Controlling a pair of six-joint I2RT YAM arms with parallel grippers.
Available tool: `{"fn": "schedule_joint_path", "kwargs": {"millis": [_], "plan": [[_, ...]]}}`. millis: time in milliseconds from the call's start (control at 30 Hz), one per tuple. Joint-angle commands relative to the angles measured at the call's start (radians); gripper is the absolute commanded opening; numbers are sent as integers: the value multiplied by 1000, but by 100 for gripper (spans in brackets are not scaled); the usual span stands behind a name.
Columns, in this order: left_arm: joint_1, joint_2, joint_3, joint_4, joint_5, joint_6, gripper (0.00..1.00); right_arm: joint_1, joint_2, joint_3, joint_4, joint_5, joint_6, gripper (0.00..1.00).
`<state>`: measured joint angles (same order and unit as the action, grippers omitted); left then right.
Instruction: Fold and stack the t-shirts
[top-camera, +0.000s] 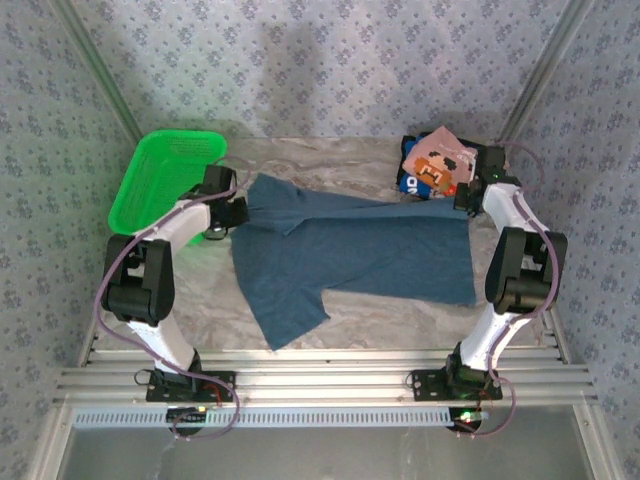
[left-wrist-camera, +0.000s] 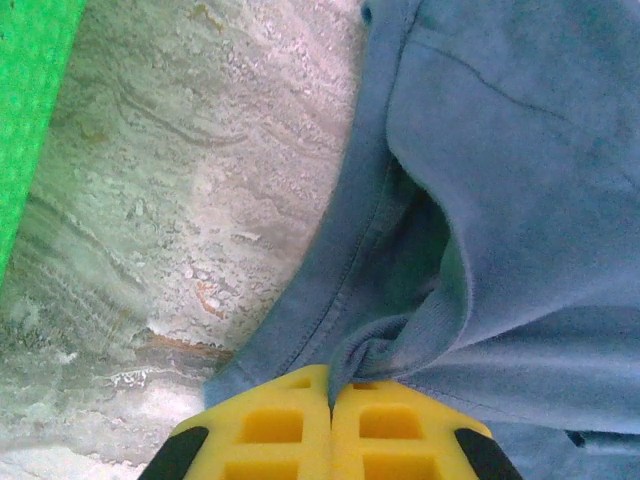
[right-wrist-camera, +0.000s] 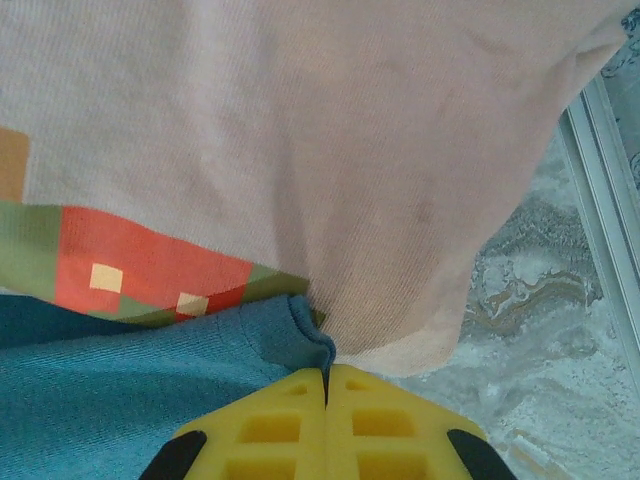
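The plain dusty teal-blue cloth t-shirt (top-camera: 350, 255) lies spread on the grey marbled table (top-camera: 400, 315). Its long axis runs from left to right, between the 2 arms, and 1 flap of it points toward the near edge. The left gripper (top-camera: 228, 212) is at the left end of this shirt. In the left wrist view its yellow fingers (left-wrist-camera: 270, 425) are pressed together, with a small bunched fold of the blue cloth (left-wrist-camera: 380, 345) pinched between them. The right gripper (top-camera: 468, 198) is at the far right corner of the same shirt. In the right wrist view its 2 fingers (right-wrist-camera: 385, 425) are also closed, and a rolled edge of the teal cloth (right-wrist-camera: 300, 325) is caught at their tips. So each arm holds the end that is nearer to it, and the shirt is stretched along the line between the 2 grippers. Just beyond the right gripper lies the pink cloth t-shirt with a blocky red-brown print (top-camera: 437, 162), on top of a dark blue t-shirt (top-camera: 412, 185) in the far right corner; the pink cloth touches the teal edge beside the right fingers. The green plastic mesh basket (top-camera: 165, 175) stands at the far left, near the left gripper but apart from the shirt. I judge that the next fold must move across this long axis, with both held ends travelling together.
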<state>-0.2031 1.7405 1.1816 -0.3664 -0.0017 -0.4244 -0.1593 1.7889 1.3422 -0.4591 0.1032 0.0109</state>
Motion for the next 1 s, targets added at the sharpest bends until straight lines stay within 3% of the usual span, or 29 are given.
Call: {"fn": "schedule_joint_path", "kwargs": {"millis": [0, 400, 967], "plan": [[-1, -49, -31, -22, 7, -19, 0, -8, -43, -44, 29, 41, -11, 0], [-28, -90, -127, 1, 44, -82, 0, -16, -78, -204, 92, 44, -2, 0], [-56, -148, -247, 7, 57, -167, 0, -25, -48, -243, 106, 49, 6, 0]]}}
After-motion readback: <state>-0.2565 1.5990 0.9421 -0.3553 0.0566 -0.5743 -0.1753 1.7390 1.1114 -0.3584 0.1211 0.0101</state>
